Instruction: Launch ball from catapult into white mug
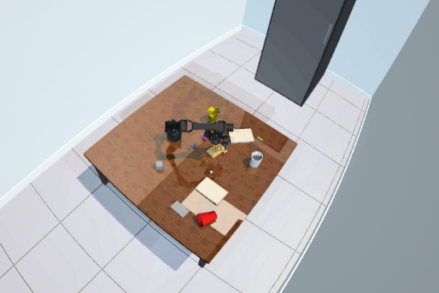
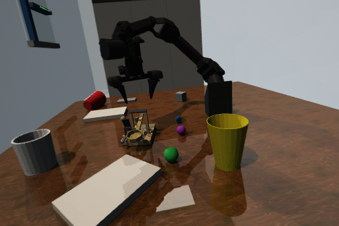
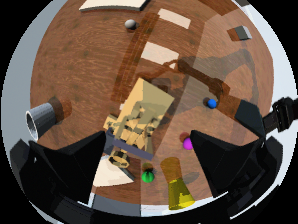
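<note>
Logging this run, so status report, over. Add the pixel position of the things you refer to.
Gripper (image 1: 219,146) (image 2: 139,100) (image 3: 148,135) open, empty, above catapult (image 1: 214,151) (image 2: 148,136) (image 3: 147,102). Catapult cup (image 2: 134,135) unloaded. White mug (image 1: 256,159) (image 2: 35,153) (image 3: 42,120) upright. Nothing visible between catapult and mug.

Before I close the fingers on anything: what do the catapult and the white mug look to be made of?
Catapult: probably wood, matte; pale tan, blocky parts, though painted plastic is possible.
White mug: perhaps glazed ceramic or metal; smooth, greyish, faceted wall.

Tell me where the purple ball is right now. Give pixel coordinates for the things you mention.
In the exterior view, the purple ball (image 2: 181,130) (image 3: 188,143) (image 1: 205,138) sits on the table right of the catapult (image 2: 150,138) (image 3: 145,100) (image 1: 214,151), between the blue ball (image 2: 178,119) (image 3: 212,103) (image 1: 195,146) and the green ball (image 2: 171,155) (image 3: 147,176).
</note>
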You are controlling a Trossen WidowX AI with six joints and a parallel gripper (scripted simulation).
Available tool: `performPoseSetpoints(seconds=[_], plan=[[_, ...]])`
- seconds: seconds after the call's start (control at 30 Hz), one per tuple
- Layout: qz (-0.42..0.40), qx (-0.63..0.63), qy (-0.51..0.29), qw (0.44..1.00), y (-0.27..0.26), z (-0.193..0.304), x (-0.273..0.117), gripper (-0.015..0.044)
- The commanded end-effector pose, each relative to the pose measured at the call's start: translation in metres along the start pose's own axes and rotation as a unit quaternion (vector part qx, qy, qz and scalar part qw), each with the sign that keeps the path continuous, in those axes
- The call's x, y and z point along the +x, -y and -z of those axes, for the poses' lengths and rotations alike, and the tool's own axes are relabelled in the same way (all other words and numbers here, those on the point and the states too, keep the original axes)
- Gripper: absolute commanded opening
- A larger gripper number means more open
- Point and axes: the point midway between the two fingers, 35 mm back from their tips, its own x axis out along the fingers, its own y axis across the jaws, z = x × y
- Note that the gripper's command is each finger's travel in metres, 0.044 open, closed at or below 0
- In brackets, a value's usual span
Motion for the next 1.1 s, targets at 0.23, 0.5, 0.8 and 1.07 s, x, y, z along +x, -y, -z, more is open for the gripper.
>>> performPoseSetpoints(seconds=[0.23, 0.5, 0.8, 1.07], plan=[[0.001, 0.192, 0.000, 0.981, 0.001, 0.000, -0.002, 0.0440], [0.001, 0.250, 0.000, 0.968, 0.001, 0.000, -0.002, 0.0440], [0.001, 0.250, 0.001, 0.968, 0.001, 0.000, 0.045, 0.0440], [0.000, 0.250, 0.000, 0.968, 0.001, 0.000, 0.053, 0.0440]])
